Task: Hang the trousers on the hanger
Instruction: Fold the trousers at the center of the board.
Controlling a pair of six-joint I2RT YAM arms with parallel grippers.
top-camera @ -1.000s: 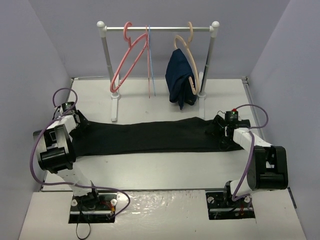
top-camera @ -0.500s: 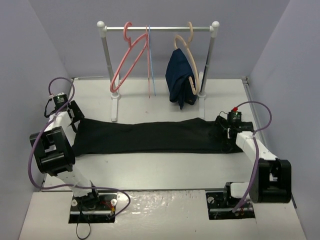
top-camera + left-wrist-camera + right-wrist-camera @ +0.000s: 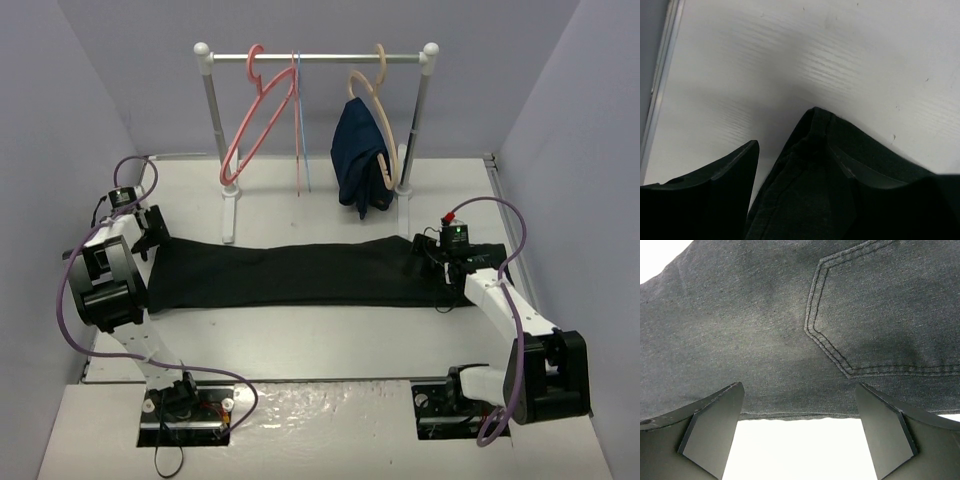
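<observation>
The black trousers (image 3: 290, 272) lie flat across the table from left to right. The salmon-pink hanger (image 3: 250, 125) hangs empty at the left of the rail (image 3: 320, 57). My left gripper (image 3: 152, 232) is at the trousers' left end. In the left wrist view it is open (image 3: 795, 150), with a corner of the black fabric (image 3: 810, 190) between its fingers. My right gripper (image 3: 432, 262) is at the right end. In the right wrist view it is wide open (image 3: 800, 386) over the fabric edge beside a stitched pocket (image 3: 865, 320).
A tan hanger (image 3: 372, 100) holding a navy-blue garment (image 3: 358, 165) hangs at the right of the rail. A thin light-blue hanger (image 3: 304, 130) hangs near the middle. The rail's two white posts (image 3: 212, 130) stand just behind the trousers. Grey walls enclose the table.
My left gripper lifted back and then settled again at the trousers' left corner. My right gripper rose slightly, and the right end still sits where it was.
</observation>
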